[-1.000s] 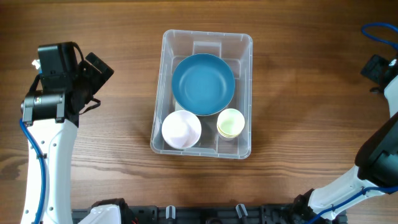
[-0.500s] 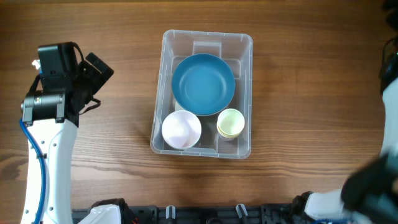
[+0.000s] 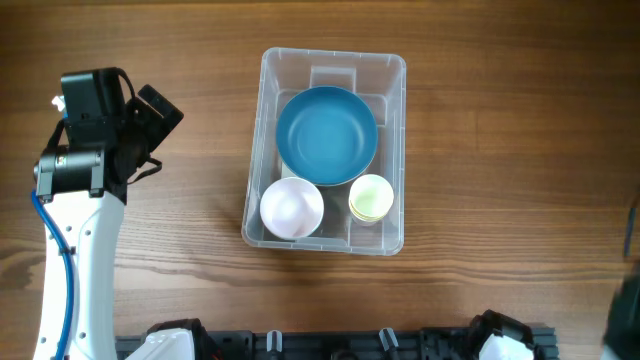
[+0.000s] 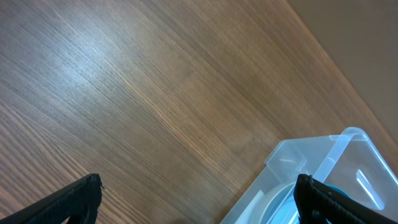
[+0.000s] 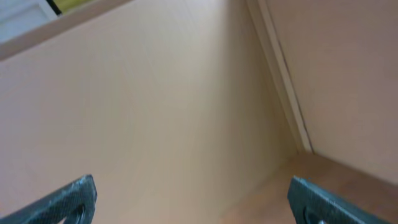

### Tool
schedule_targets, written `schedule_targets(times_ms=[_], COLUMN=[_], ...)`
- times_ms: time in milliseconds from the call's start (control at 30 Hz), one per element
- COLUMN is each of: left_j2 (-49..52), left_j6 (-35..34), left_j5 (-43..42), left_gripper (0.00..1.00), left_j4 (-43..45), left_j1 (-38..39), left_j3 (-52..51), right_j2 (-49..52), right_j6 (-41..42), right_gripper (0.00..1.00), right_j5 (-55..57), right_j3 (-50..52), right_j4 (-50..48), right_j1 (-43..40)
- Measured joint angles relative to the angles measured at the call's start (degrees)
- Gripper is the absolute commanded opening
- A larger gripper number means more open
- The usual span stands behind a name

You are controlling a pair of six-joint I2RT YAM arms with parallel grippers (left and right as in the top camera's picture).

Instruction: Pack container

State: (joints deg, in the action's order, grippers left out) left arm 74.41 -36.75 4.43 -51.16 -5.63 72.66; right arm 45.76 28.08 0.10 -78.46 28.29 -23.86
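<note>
Base rail (image 3: pixel 330 346): black, along the near edge of the table, partly cut off by the frame.
Left arm (image 3: pixel 75 250): white links with a blue cable, rising from the near left corner to a black wrist.
Left gripper (image 3: pixel 160 138): spread wide and empty. Hangs over bare wood, well to the left of the container and touching nothing. In the wrist view (image 4: pixel 199 199), a dark fingertip in each lower corner with wood grain and part of the bin between.
Right arm (image 3: pixel 630 320): only a dark blurred sliver at the near right edge of the overhead view.
Right gripper (image 5: pixel 193 202): fingers wide apart, nothing held, aimed off the table at a wall.
Container (image 3: pixel 395 150): clear bin at the middle of the table, long side running near to far. One rounded corner also shows in the left wrist view (image 4: pixel 298 168).
White bowl (image 3: pixel 291 208): inside the bin, near left corner, just beside the cup.
Cup (image 3: pixel 371 197): pale yellow-green, inside the bin, near right corner.
Blue bowl (image 3: pixel 326 136): round, fills the middle of the bin beyond the other two (rim close to both — touching or not, cannot tell).
In the way: bare wood alone between left gripper and bin.
Table (image 3: pixel 500 120): brown wood grain, running out to every edge of the overhead view.
Wall (image 5: pixel 155 112): plain beige panels meeting at a seam, blurred.
</note>
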Motion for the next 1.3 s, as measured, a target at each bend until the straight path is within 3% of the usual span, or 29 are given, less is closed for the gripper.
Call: schedule_targets(times_ms=[200,400,600,900,1300], left_j2=[0.0,0.0,0.0,0.0,0.0], left_j6=[0.0,0.0,0.0,0.0,0.0], left_j5=[0.0,0.0,0.0,0.0,0.0], left_gripper=[1.0,1.0,1.0,1.0,1.0], left_j4=[0.0,0.0,0.0,0.0,0.0], left_j1=[0.0,0.0,0.0,0.0,0.0], left_j3=[0.0,0.0,0.0,0.0,0.0], right_j2=[-11.4,-17.3,-21.8,-30.6,-43.9], right_j6=[0.0,-0.1,-1.4,-12.4,-15.0], right_gripper=[1.0,1.0,1.0,1.0,1.0], right_j5=[0.4,0.4,0.4,0.2,-0.8], right_j3=[0.0,7.6,23.3,46.6,63.1], right_j4=[14.8,14.7,2.9,-19.2,-25.1], right_j1=[3.2,7.2,10.5,18.4,20.5])
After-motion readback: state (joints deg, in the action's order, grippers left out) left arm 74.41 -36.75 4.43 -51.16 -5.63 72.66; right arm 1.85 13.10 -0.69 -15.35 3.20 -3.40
